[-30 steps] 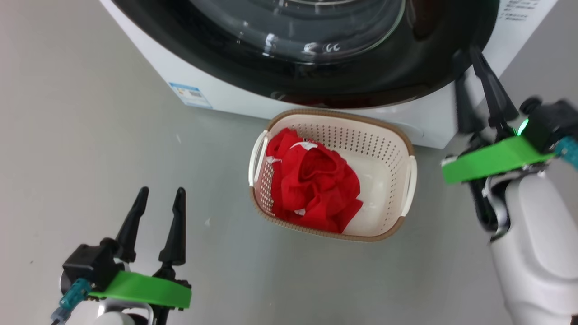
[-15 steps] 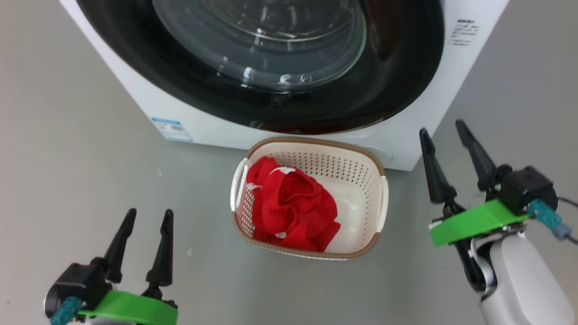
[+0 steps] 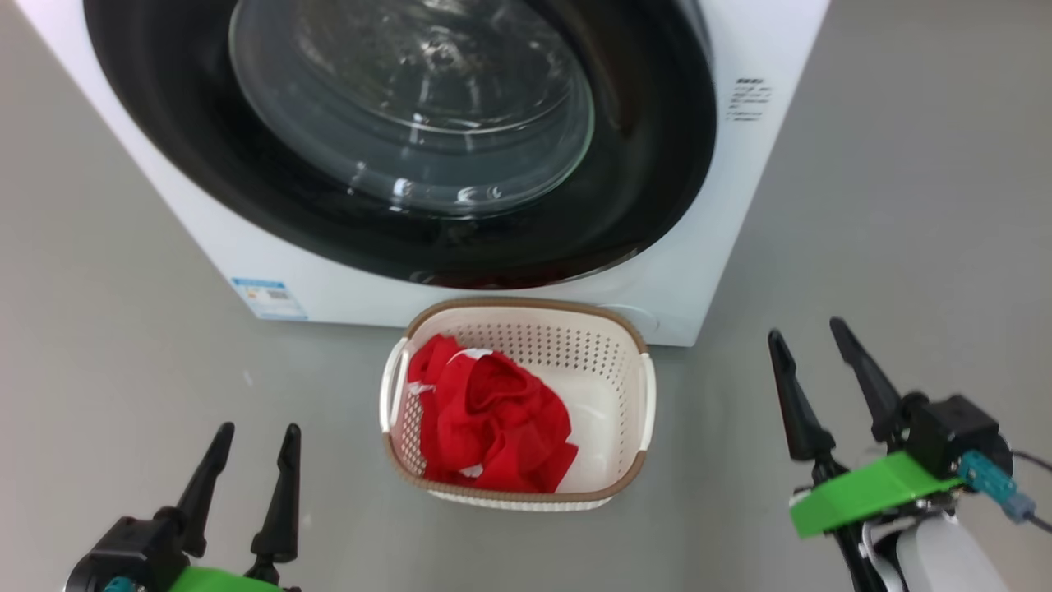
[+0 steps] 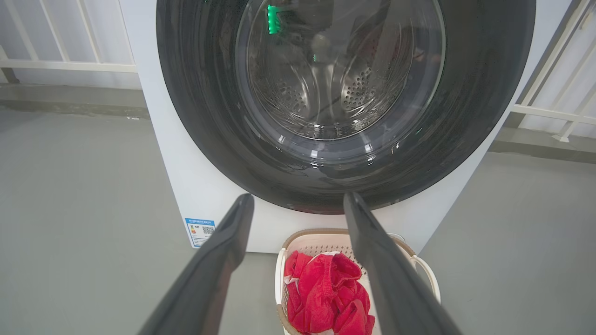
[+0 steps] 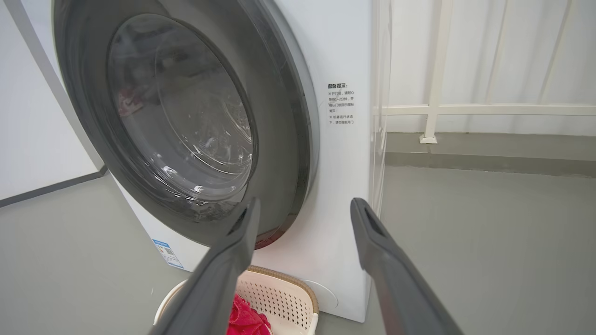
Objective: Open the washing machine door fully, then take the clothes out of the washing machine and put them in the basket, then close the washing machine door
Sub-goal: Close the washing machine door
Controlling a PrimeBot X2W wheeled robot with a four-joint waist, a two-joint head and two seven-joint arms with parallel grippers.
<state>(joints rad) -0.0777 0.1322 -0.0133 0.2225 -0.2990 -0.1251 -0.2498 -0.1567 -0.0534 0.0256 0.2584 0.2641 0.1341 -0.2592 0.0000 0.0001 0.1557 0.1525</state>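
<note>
The white washing machine [image 3: 723, 205] stands ahead with its round black-rimmed door [image 3: 649, 164] flat against the front, shut. The door [image 4: 479, 93] shows the steel drum through its glass in the left wrist view, and the same door [image 5: 284, 116] appears at a slant in the right wrist view. In front of the machine, the cream basket [image 3: 625, 427] holds the red clothes [image 3: 485, 427]. My left gripper [image 3: 255, 432] is open at the lower left, well left of the basket. My right gripper [image 3: 809, 337] is open at the lower right, apart from the machine, with nothing between its fingers.
Grey floor [image 3: 904, 205] surrounds the machine and basket on both sides. A small blue label [image 3: 267, 298] sits on the machine's lower left front. White railings [image 5: 465, 109] run behind the machine.
My right gripper has opened and drawn back down and away from the door's right edge. The head camera has pulled back and tilted up, showing more of the machine.
</note>
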